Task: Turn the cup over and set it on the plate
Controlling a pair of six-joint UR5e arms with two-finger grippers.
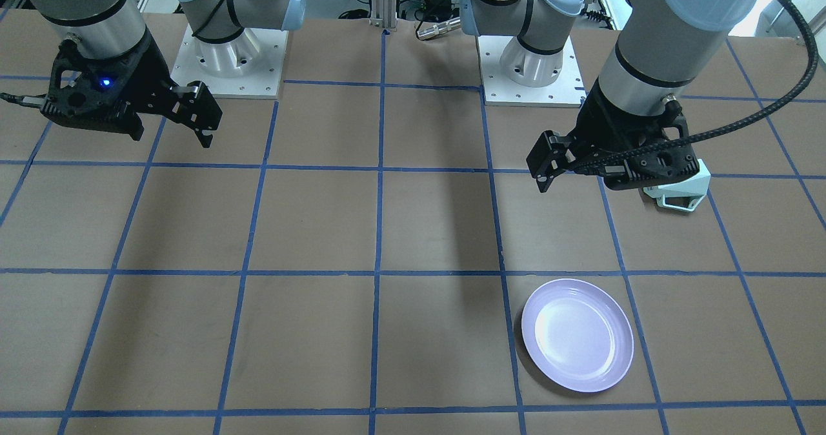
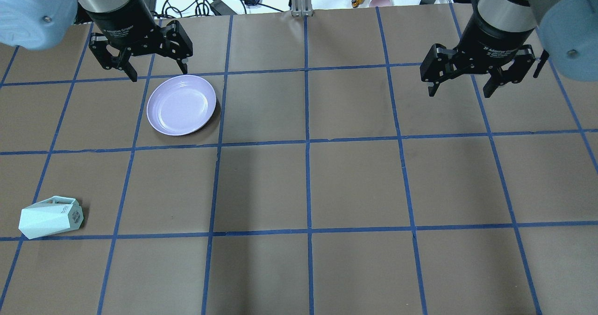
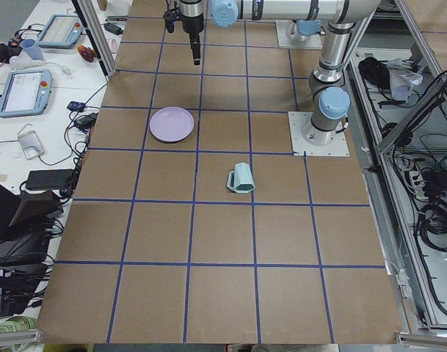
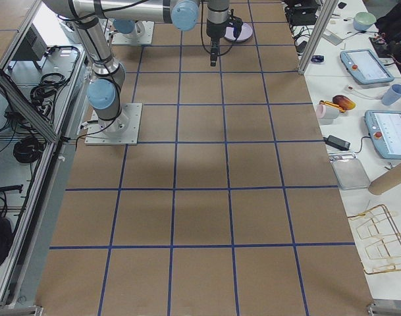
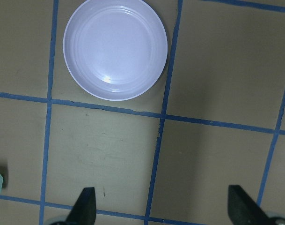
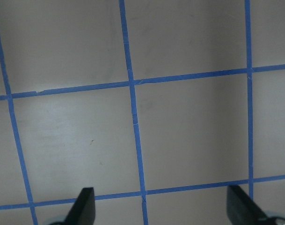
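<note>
Overhead exterior: you have the small pale mint-green faceted mug (image 2: 46, 218) lying on its side on the brown gridded worktop (image 2: 355, 184), at the near corner on the robot's left, printed base showing, well apart from the round pale lavender plate (image 2: 181, 104). Left gripper (image 2: 159, 74) and right gripper (image 2: 460, 93) both hang high, jaws spread wide, holding nothing. Nothing looks started; the mug sits on the left arm's side, so expect that arm to right it.
</note>
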